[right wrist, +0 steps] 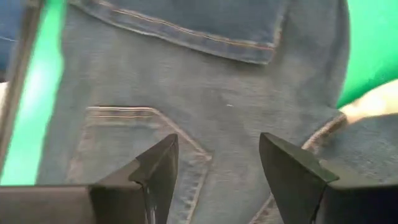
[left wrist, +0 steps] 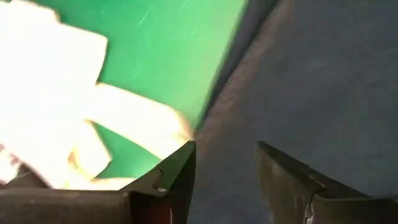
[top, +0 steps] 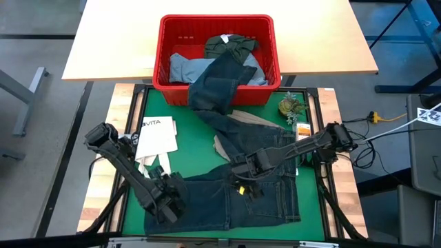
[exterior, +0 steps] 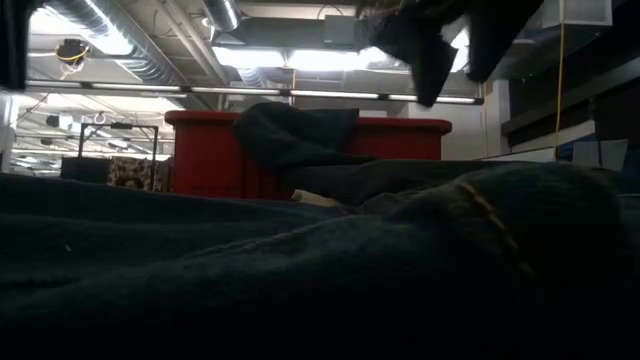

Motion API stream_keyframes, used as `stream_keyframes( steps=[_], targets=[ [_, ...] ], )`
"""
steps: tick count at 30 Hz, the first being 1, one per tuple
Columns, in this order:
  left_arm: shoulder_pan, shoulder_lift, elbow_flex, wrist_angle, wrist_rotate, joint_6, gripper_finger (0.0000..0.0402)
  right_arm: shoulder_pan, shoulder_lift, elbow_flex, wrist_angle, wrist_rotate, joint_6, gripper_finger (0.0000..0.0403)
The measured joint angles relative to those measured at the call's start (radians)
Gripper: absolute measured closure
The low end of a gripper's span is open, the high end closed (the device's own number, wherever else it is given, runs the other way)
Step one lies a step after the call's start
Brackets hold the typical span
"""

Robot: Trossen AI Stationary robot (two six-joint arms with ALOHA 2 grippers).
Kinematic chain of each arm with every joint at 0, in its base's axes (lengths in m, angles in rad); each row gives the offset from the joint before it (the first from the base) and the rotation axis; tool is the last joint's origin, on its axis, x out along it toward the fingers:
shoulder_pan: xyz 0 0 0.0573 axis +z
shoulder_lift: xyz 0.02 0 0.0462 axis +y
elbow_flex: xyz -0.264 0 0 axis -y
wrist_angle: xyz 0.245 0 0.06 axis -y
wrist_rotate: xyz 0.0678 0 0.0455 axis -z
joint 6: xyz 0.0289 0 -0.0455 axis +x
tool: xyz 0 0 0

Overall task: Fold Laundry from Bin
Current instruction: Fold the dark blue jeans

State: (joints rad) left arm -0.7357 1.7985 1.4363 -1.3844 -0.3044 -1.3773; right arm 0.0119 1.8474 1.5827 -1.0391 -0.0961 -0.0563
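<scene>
Dark navy jeans [top: 234, 196] lie spread on the green mat [top: 172, 110] near the front edge. A dark navy stretch [top: 217, 86] runs from them over the red bin's [top: 217, 21] near wall. Light blue jeans [top: 186, 67] and an olive piece [top: 231, 45] lie inside the bin. Beige trousers [top: 222, 146] peek out from under the navy jeans. My left gripper [top: 165, 200] [left wrist: 225, 155] hovers open over the jeans' left edge [left wrist: 211, 118]. My right gripper [top: 241, 172] [right wrist: 217, 149] hovers open over a back pocket [right wrist: 143, 124].
A white tote bag [top: 155, 138] lies on the mat's left part, close to my left gripper. A small green and brown object [top: 291, 107] sits at the mat's far right corner. The bin stands on a light wooden table [top: 110, 41] behind the mat.
</scene>
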Motion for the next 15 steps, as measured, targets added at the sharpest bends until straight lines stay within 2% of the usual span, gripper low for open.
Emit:
stream_keyframes(
  steps=[5, 8, 15],
  targets=[
    [0.000, 0.000, -0.131, 0.037, 0.096, -0.008, 0.0244, 0.063, -0.006, -0.004, -0.013, 0.108, 0.001, 0.0178],
    [-0.006, 0.000, -0.207, 0.073, 0.105, -0.025, 0.0244, 0.095, 0.001, -0.054, 0.084, 0.169, 0.009, 0.0178],
    [-0.020, 0.000, -0.358, 0.154, 0.110, -0.087, 0.0244, 0.113, 0.005, -0.259, 0.264, 0.183, 0.058, 0.0178]
  ],
)
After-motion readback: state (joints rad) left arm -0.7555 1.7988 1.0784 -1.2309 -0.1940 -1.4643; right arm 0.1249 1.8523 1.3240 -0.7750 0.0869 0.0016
